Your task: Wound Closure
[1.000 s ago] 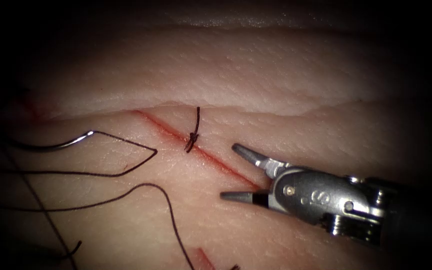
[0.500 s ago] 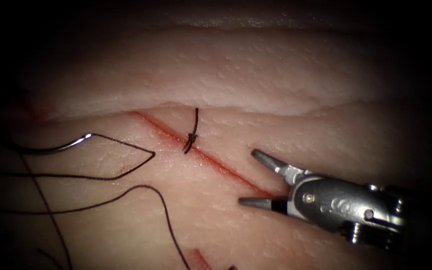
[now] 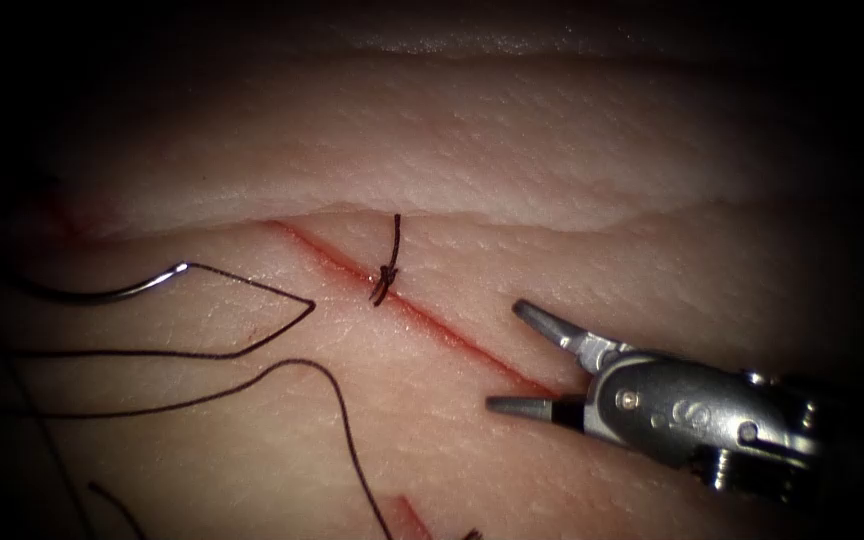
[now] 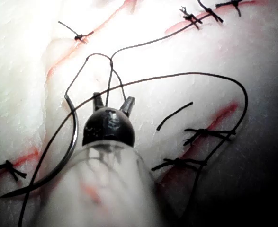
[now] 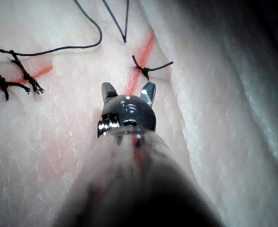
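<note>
Moved: my right hand (image 3: 514,358) has backed off rightward, gaping, empty
Left hand (image 4: 113,100): parted, empty
Needle (image 3: 102,292): flat on tissue (image 3: 512,150), far left of cut (image 3: 432,330), axis left-right

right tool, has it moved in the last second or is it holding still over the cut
Yes. The right tool, jaws open and empty, has backed toward the picture's lower right, farther from the tied knot on the cut.

Short red cut (image 3: 407,514) lay at the lower edge of the endoscope view, well apart from the main one. Left wrist view: a neighbouring stitched cut (image 4: 222,112) carried two dark knotted stitches (image 4: 208,134), with a loose scrap of thread (image 4: 174,116) near it. Right wrist view: another closed cut (image 5: 41,71), two stitches across it.
</note>
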### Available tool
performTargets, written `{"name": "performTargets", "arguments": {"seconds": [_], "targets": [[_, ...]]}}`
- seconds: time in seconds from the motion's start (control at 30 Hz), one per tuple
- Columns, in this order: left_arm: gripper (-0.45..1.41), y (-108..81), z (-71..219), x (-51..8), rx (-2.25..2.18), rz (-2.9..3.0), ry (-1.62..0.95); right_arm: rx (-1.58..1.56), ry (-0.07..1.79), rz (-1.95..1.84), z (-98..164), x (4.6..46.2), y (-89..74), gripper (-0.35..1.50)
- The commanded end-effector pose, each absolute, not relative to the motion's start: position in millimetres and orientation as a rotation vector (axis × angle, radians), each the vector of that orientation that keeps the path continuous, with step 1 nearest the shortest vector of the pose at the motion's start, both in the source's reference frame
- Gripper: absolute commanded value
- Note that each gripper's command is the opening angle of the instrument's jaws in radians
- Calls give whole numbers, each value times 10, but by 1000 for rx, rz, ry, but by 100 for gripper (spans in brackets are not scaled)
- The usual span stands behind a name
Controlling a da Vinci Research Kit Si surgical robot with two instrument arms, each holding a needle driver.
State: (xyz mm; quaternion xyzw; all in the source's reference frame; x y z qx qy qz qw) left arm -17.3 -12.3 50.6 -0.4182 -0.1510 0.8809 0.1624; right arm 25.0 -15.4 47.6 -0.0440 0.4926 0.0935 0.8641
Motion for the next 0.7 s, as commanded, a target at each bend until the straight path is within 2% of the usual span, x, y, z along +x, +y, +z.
{"name": "performTargets", "arguments": {"seconds": [0.03, 0.23, 0.57, 0.7], "targets": [[39, -121, 519, -179, -1201, 2507, -422, -97, 1034, 196, 480, 260, -149, 143], [36, -94, 576, -182, -1125, 2548, -300, -97, 1027, 192, 481, 265, -153, 143], [32, -111, 633, -176, -992, 2665, -328, -94, 1027, 197, 481, 265, -154, 143], [44, -122, 648, -173, -928, 2705, -369, -95, 1027, 196, 482, 265, -155, 143]]}}
